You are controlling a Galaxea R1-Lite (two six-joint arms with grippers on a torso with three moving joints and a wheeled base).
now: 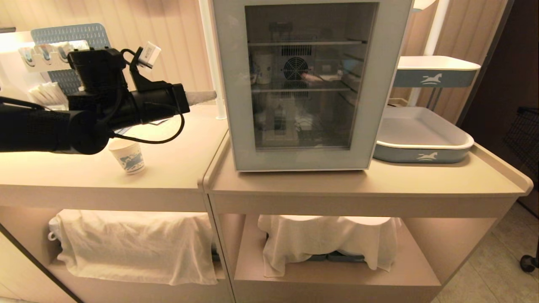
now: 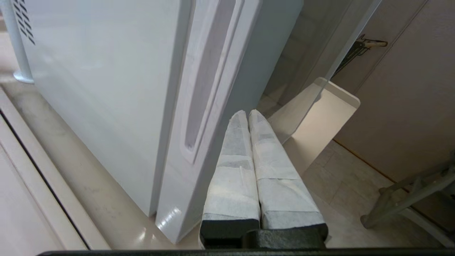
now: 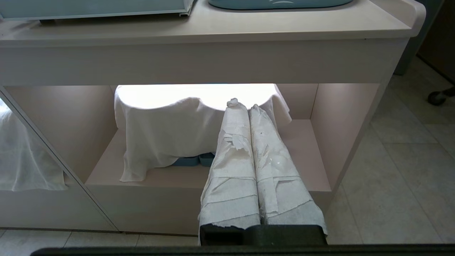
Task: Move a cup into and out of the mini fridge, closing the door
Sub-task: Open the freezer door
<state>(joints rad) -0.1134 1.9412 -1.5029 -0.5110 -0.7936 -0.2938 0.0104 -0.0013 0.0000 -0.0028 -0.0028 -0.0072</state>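
The fridge (image 1: 309, 84) stands on the counter (image 1: 362, 185) with its door (image 1: 236, 84) closed. The left gripper (image 2: 247, 114), fingers pressed together and holding nothing, hovers beside the fridge's left side, near the door's edge. The cup (image 1: 127, 156) sits upright on the counter, well left of the fridge, under the left arm. The right gripper (image 3: 243, 106), also closed and empty, hangs below the counter before a white cloth (image 3: 170, 135).

I see the cup (image 1: 127, 156) upright on the desk, white with blue print, at nine o'clock from the mini fridge (image 1: 309, 84), whose grey-framed glass door (image 1: 236, 105) is shut.
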